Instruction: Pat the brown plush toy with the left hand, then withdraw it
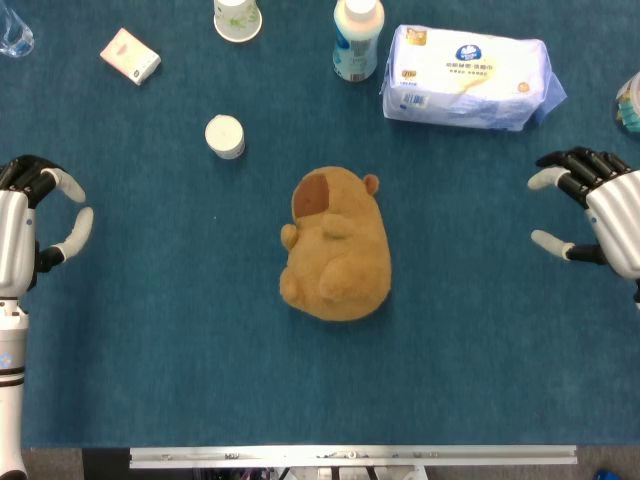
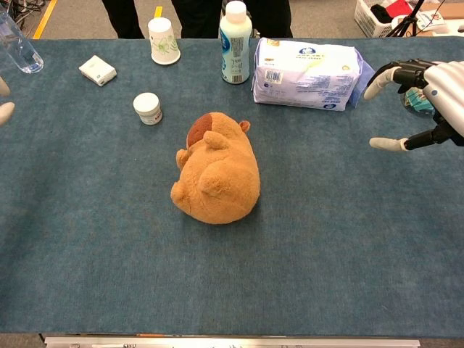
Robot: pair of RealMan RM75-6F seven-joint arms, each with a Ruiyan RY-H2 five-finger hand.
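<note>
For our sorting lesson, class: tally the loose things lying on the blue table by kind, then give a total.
Plush toys: 1, brown plush toy
Bottles: 2, white plastic bottle, clear plastic bottle
Cups: 1, white paper cup
Jars: 1, small white round jar
Tissue packs: 2, large white-blue pack, small white packet
Tubs: 1, clear tub with teal contents
Total: 8

L hand (image 1: 35, 215) near table's left edge, fingers apart, holding nothing. R hand (image 1: 592, 205) near right edge, fingers spread & curled, also holding nothing.
</note>
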